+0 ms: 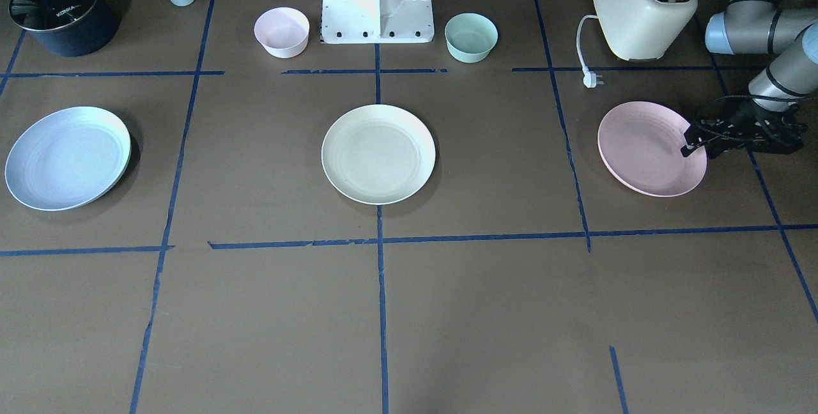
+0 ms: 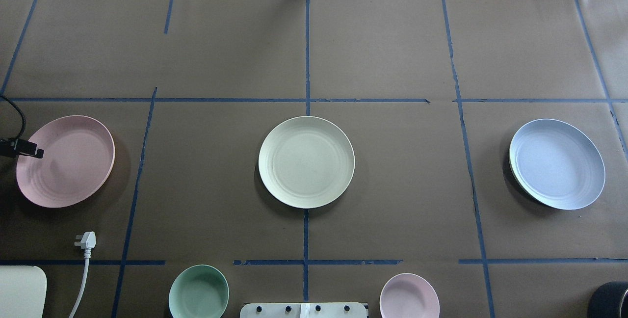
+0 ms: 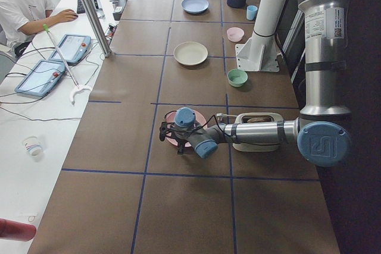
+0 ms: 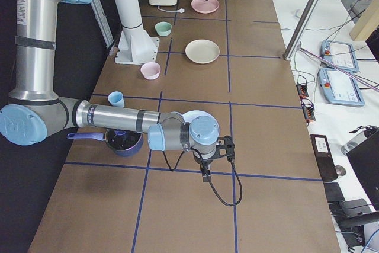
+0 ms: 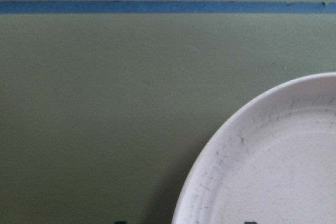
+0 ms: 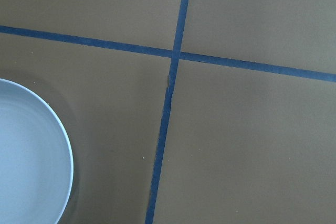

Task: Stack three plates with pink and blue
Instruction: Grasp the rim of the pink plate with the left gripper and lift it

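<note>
Zero plates are stacked so far. The pink plate (image 2: pixel 66 161) lies flat just under the left gripper (image 1: pixel 698 144). The cream plate (image 2: pixel 306 162) lies well apart from both grippers, in between them. The blue plate (image 2: pixel 557 163) lies near the right gripper (image 4: pixel 206 173). Each plate sits alone on the table (image 2: pixel 392 38), so I think all the stacking is left to do.

The left gripper hangs over the pink plate's outer rim. Its two fingers look spread apart and it holds nothing. I cannot tell if it touches the plate. The right gripper is beside the blue plate, not over it. Its fingers are apart.
</note>
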